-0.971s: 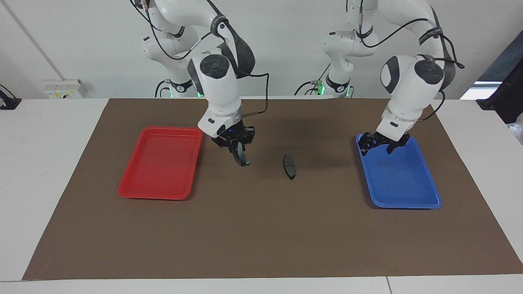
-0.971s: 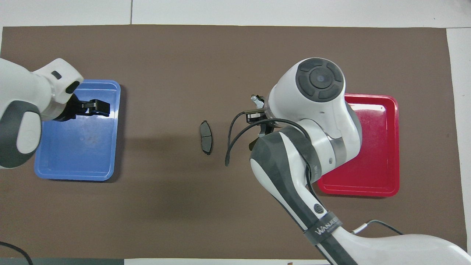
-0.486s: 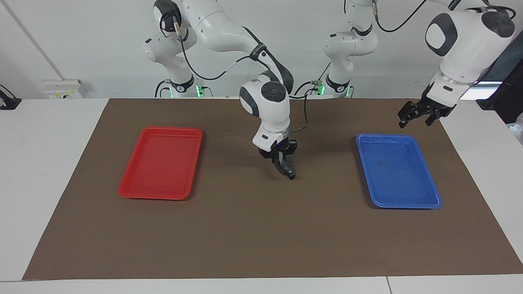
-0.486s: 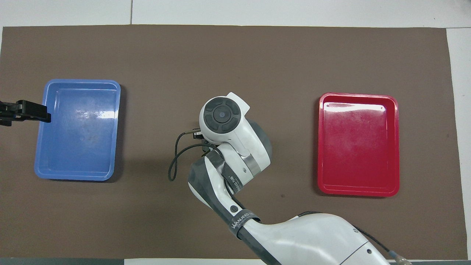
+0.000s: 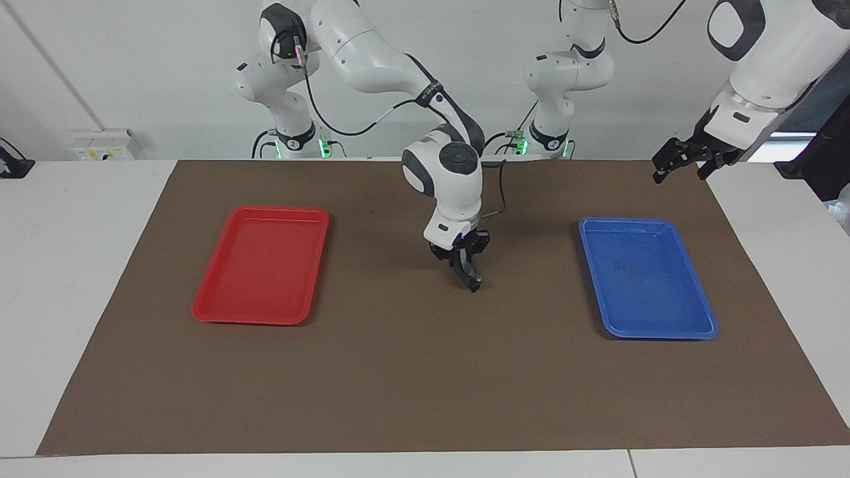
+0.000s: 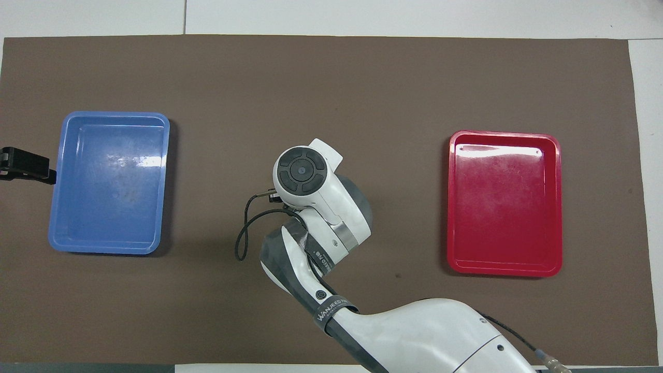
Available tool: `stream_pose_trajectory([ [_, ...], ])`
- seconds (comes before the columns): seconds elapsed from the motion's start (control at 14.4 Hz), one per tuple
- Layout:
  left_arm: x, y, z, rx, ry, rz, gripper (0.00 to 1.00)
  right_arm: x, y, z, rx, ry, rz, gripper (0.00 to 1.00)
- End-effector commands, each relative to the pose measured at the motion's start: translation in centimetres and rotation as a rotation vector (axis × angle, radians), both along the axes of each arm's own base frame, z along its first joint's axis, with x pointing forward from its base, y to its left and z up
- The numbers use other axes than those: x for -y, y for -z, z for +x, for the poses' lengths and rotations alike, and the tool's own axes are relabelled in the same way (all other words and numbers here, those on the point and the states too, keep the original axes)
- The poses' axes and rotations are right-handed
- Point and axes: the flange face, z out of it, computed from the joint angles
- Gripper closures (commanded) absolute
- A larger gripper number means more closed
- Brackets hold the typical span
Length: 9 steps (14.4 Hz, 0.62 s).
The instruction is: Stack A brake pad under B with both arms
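Note:
My right gripper (image 5: 465,260) is low over the middle of the brown mat (image 5: 412,372), shut on B (image 5: 472,279), the dark crescent pad, which hangs from the fingers with its lower end at the mat. The A brake pad cannot be told apart there: it is hidden by B and the gripper. In the overhead view my right arm's wrist (image 6: 303,173) covers both pads. My left gripper (image 5: 677,176) is open and empty, raised over the mat's edge at the left arm's end, beside the blue tray; it also shows in the overhead view (image 6: 28,167).
An empty blue tray (image 5: 664,335) lies toward the left arm's end of the mat, also in the overhead view (image 6: 114,115). An empty red tray (image 5: 219,313) lies toward the right arm's end, also overhead (image 6: 505,134).
My right gripper carried B from beside the red tray to the middle, over where the A pad lay. My left gripper rose off the blue tray and drew back toward the mat's edge.

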Motion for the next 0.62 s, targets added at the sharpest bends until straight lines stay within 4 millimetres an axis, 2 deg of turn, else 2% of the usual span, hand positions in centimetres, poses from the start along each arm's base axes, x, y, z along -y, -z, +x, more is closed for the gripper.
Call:
stream_pose_trajectory([
  [0.0, -0.1, 0.2, -0.5, -0.018, -0.003, 0.002, 0.01, 0.8, 0.1, -0.2, 0.016, -0.023, 0.014, 0.99],
  [0.35, -0.2, 0.2, -0.6, -0.011, -0.013, 0.006, 0.01, 1.4, 0.4, 0.4, 0.064, -0.007, 0.045, 0.99],
  [0.55, 0.7, 0.6, -0.6, -0.017, -0.044, 0.014, 0.01, 1.5, 1.1, 0.1, 0.07, -0.007, 0.049, 0.99],
])
